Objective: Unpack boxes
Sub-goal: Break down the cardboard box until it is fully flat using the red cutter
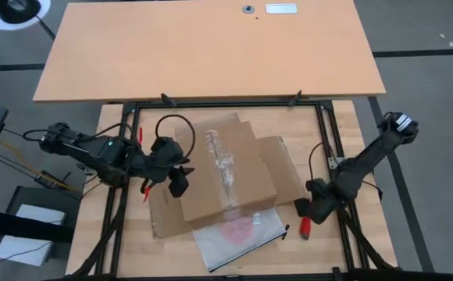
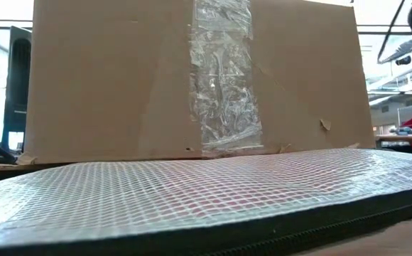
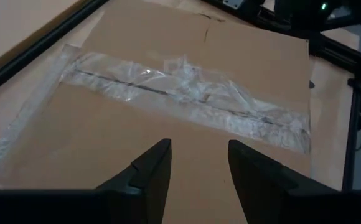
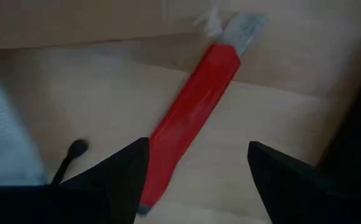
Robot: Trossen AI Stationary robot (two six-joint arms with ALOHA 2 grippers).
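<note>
While the clear bag lies nearest on the table, the right tool hovers open over the red box cutter. Behind the bag sits the taped carton, flaps splayed, with the left tool open and empty above its side.

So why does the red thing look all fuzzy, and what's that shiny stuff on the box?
Right wrist view: the camera is moving fast, so the red cutter blurs. Left wrist and low views: light glares off the crinkled clear tape on the box.

Taped carton mid-table, left gripper beside, right gripper by cutter
</note>
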